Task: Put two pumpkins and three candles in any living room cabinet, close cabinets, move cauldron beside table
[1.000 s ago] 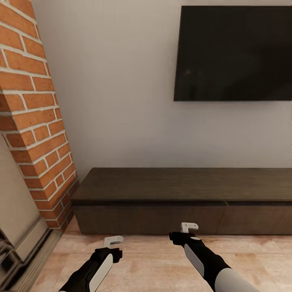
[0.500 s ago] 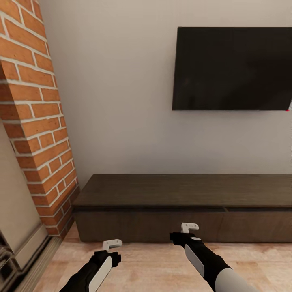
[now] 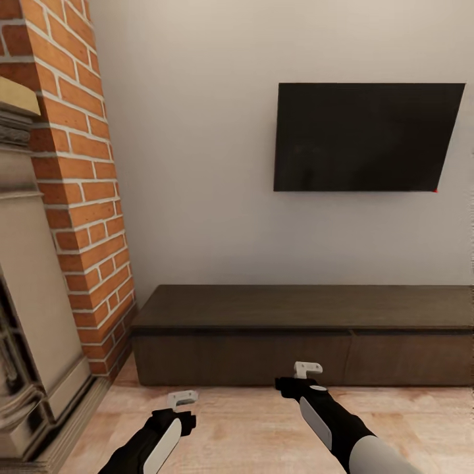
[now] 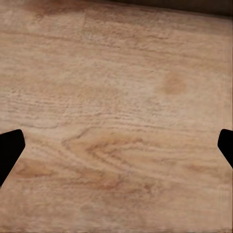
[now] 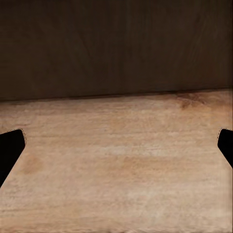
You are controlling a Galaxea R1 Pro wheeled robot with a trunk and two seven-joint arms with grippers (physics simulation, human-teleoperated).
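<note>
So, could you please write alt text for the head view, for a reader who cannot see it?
A long, low dark-brown wooden cabinet with closed flat fronts stands against a pale wall under a black wall-mounted television. A red brick column rises at the left, and the two black-and-white robot arms hang empty over the light wooden floor.

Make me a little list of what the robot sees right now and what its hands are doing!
cabinet: long, dark brown, against the wall, drawer fronts shut
TV: black, on the wall above the cabinet
brick column: left of the cabinet
floor: light wood
left hand: open, holding nothing, over the floor
right hand: open, holding nothing, near the cabinet front
</note>
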